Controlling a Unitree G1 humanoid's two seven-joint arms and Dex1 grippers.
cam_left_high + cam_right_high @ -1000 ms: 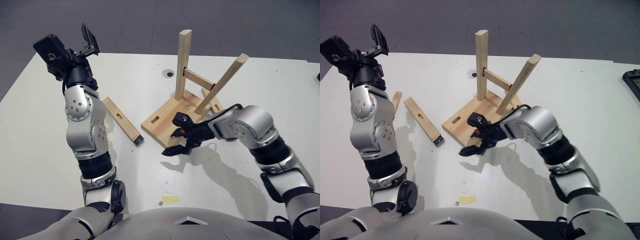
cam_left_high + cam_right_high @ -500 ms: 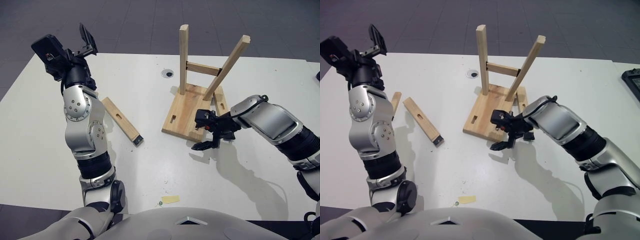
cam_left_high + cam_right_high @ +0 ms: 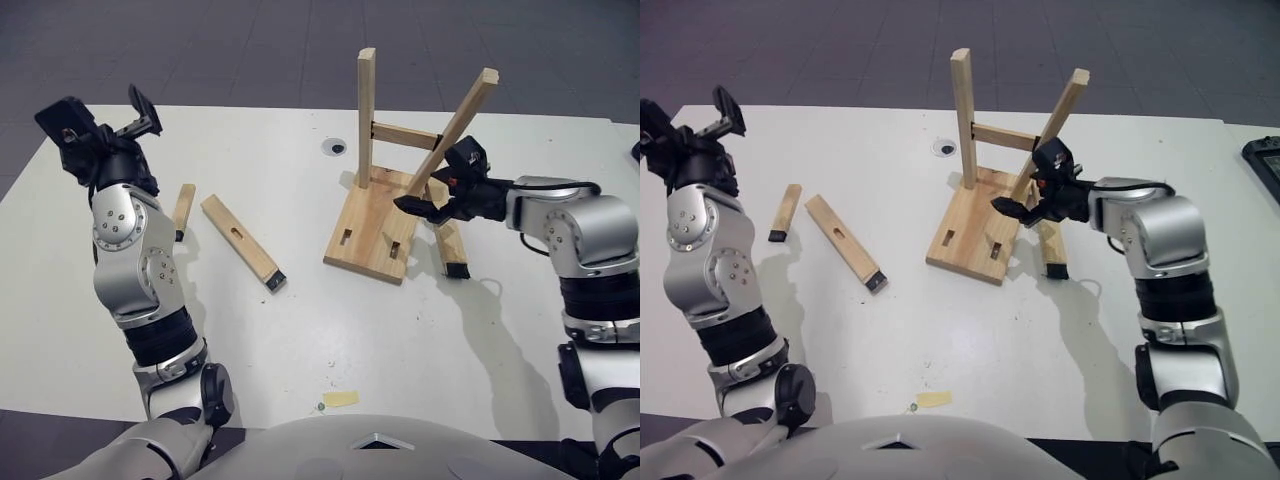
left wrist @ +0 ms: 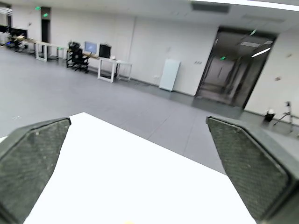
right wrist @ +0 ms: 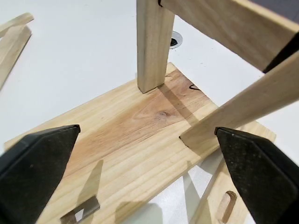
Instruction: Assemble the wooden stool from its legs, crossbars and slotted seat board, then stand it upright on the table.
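At the middle of the white counter [image 3: 300,330] the slotted seat board [image 3: 370,235] lies flat, with two legs standing up from its far half. One leg [image 3: 366,120] stands upright; the other leg [image 3: 455,125] leans outward toward the robot's right, its foot meeting the board close to the right edge. A crossbar [image 3: 405,135] joins the two partway up. Two empty slots show in the near half of the board. The right pincer [image 3: 420,208] hovers just over the right side of the board, near the foot of the leaning leg, its fingers spread wide and grasping nothing. On the counter just right of the board, below that pincer, a loose leg [image 3: 447,245] with a dark end lies flat. To the left of the board, apart from it, a long slotted piece [image 3: 243,243] lies at an angle, and a shorter piece [image 3: 184,207] lies farther left. The left pincer [image 4: 138,121] is held high over the far left corner of the counter, well away from every wooden part, released and empty. A round hole [image 3: 338,148] sits in the counter beyond the board, and a small yellow note [image 3: 340,398] lies near the front edge.
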